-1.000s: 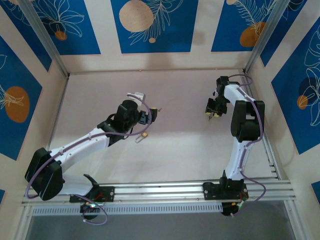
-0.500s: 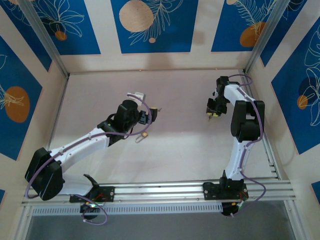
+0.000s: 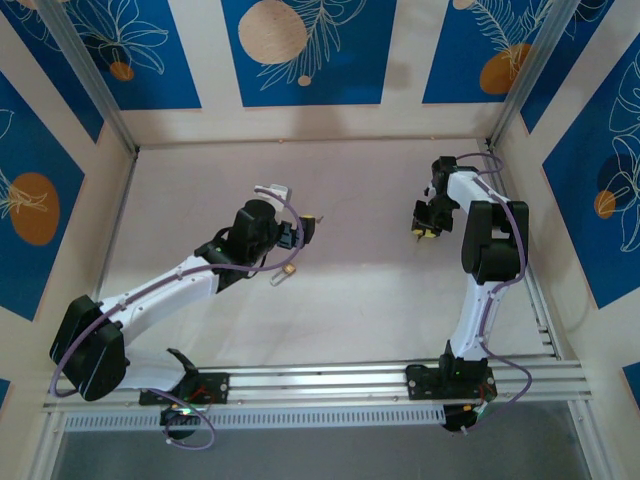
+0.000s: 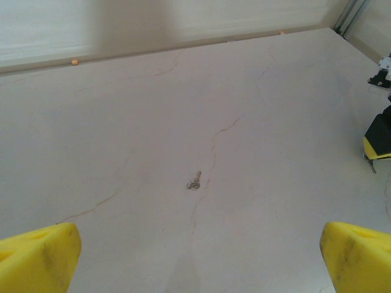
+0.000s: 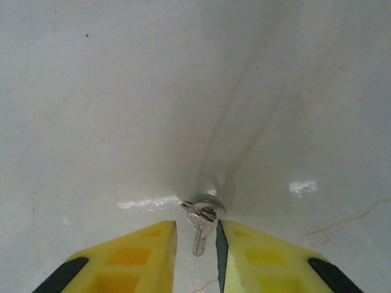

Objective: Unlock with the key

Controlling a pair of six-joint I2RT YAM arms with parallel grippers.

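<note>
Robot test cell in a lab — a left arm (image 3: 180, 280) and a right arm (image 3: 485, 250) bolted to an aluminium rail (image 3: 330, 380) at the near edge of a pale table (image 3: 360, 290), enclosed by walls with blue printed panels (image 3: 300, 50) and metal corner posts (image 3: 90, 75).

A pale table (image 3: 360, 290) with a marble look filled the floor of the cell, and thin dark veins (image 4: 214, 146) ran across its surface. Cream walls stood on three sides, hung with blue panels (image 3: 305, 50) bearing white leaf drawings and orange discs. Slanted metal posts (image 3: 85, 75) rose at the two far corners. An aluminium rail (image 3: 330, 380) ran along the near edge, with a slotted strip (image 3: 320, 418) just in front of it. A small orange speck (image 4: 74, 61) lay where the table met the far wall.
</note>
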